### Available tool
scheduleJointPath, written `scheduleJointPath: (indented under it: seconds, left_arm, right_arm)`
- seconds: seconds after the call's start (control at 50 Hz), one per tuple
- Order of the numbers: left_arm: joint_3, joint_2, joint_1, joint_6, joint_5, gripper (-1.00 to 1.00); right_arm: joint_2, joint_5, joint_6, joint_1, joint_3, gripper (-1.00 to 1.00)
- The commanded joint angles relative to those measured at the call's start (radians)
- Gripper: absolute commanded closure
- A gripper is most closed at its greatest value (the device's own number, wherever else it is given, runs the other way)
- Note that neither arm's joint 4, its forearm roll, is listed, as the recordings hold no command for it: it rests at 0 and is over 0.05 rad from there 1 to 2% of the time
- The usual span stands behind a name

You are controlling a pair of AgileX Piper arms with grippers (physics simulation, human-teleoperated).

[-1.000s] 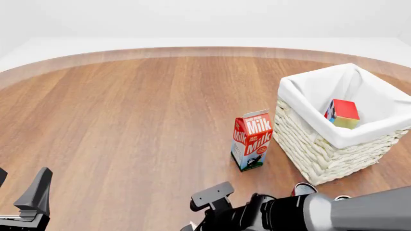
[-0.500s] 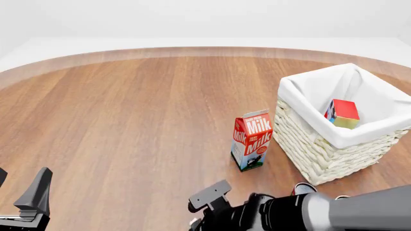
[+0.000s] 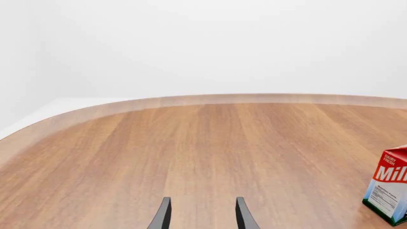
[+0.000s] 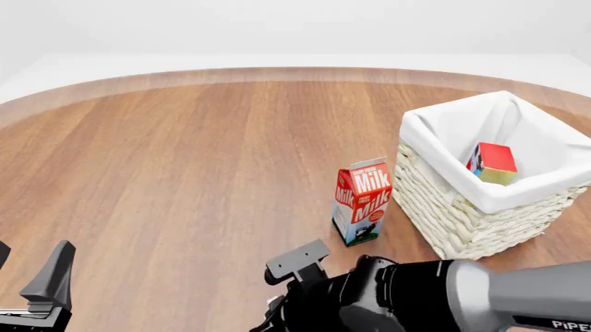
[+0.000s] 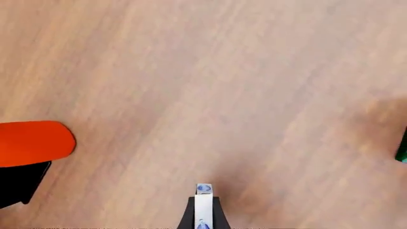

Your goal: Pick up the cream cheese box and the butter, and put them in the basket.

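The right arm [image 4: 434, 297] comes in low from the right across the near edge of the bench [image 4: 203, 173], its bulky grey and black wrist reaching toward the middle of the near side, just this side of the milk carton [image 4: 362, 200]. In the right wrist view the right tool [image 5: 203, 210] is pressed onto a thin whitish slab with blue print, the cream cheese box [image 5: 203, 202], seen edge-on between the dark fingers [image 5: 188, 214] above bare wood. An orange-red shape [image 5: 32, 142] sits at the edge of that view; what it is cannot be told.

The left arm sits low at the near left corner. The left tool [image 3: 202, 214] points forward over the bench with its two dark fingers [image 3: 162, 215] spread apart and nothing between them.

The basket [image 4: 461, 214] stands at the right, just beside the upright milk carton. The butter [image 4: 494, 163] lies tilted inside it against the white lining.
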Motion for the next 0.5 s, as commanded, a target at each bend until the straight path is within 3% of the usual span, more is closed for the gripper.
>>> scheduleJointPath:
  seconds: [0.02, 0.28, 0.5]
  left_arm:
    - [0.0, 0.0, 0.0, 0.0, 0.0, -1.0]
    - [0.0, 0.0, 0.0, 0.0, 0.0, -1.0]
    - [0.0, 0.0, 0.0, 0.0, 0.0, -1.0]
  right_arm:
    - [-0.074, 0.104, -0.051, -0.019, -0.084, 1.0]
    - [-0.19, 0.263, -0.177, -0.09, -0.223, 1.0]
    - [-0.216, 0.319, -0.247, -0.132, -0.305, 1.0]
